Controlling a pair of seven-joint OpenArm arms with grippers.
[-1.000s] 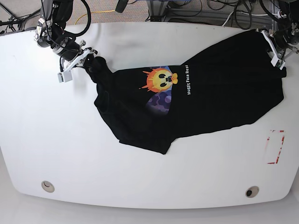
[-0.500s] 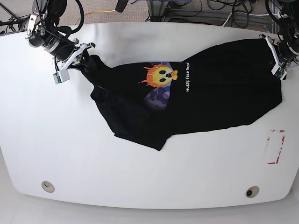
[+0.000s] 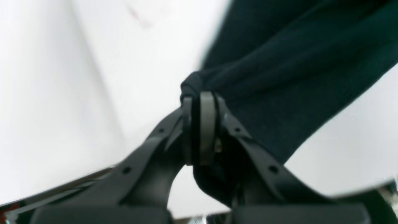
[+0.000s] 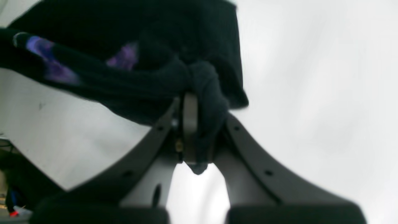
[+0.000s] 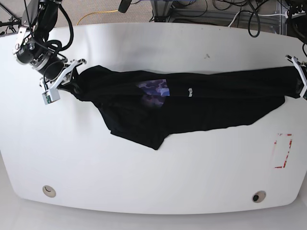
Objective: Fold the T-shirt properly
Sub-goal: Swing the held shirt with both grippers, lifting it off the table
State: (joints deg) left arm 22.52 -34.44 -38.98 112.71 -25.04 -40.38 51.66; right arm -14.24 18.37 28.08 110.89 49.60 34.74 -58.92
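Note:
The black T-shirt (image 5: 192, 103) hangs stretched in a long band across the white table (image 5: 153, 177), with a purple patch (image 5: 154, 89) and small white lettering (image 5: 190, 91) showing near its middle. At the base view's left my right gripper (image 5: 72, 79) is shut on one bunched end of the T-shirt (image 4: 174, 77); in its wrist view the cloth is wadded between the fingers (image 4: 189, 124). At the right edge my left gripper (image 5: 298, 81) is shut on the other end. In the left wrist view, the T-shirt (image 3: 279, 81) runs up and away from the left gripper (image 3: 200, 102).
A red-marked rectangle (image 5: 281, 150) lies on the table near the right edge. Two round holes, one (image 5: 49, 191) at left and one (image 5: 259, 197) at right, sit along the front edge. Cables and a frame (image 5: 201, 12) run behind the table's far edge.
Both grippers have moved outward and apart, pulling the T-shirt taut into a narrow band. The orange print has folded out of sight, leaving only the purple patch visible.

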